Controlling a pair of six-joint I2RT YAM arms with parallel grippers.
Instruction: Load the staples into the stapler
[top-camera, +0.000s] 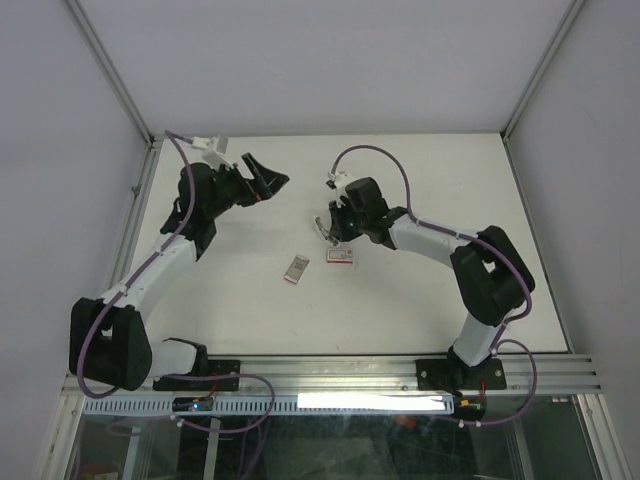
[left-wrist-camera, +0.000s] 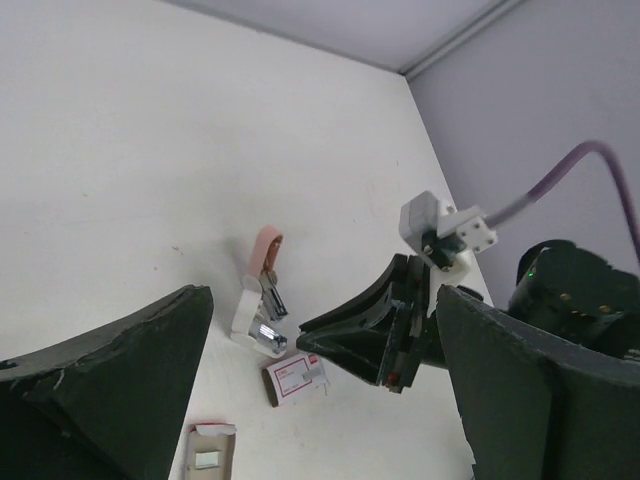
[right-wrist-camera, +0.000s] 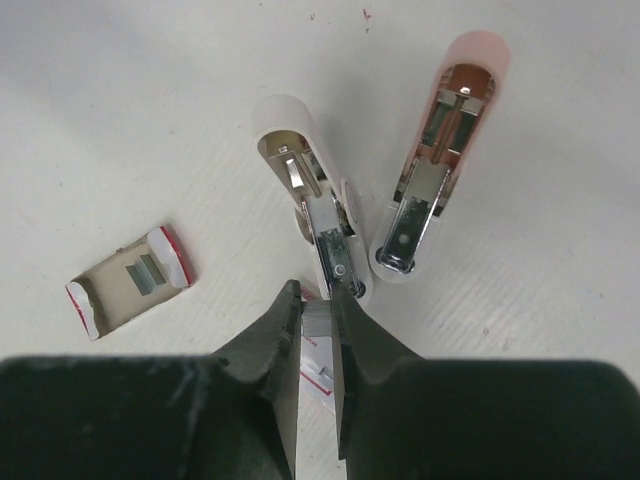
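The stapler lies swung open: its white base with the metal rail and its pink top lie side by side. It also shows in the left wrist view. Staples show as grey strips in a small open tray, which lies mid-table. My right gripper is shut on one short grey staple strip, just at the near end of the rail, above the red-and-white box. My left gripper is open, empty and raised to the left of the stapler.
The red-and-white box lies right of the tray, under my right gripper. The table's back wall and side rails frame the white surface. The right arm's purple cable arcs above the wrist.
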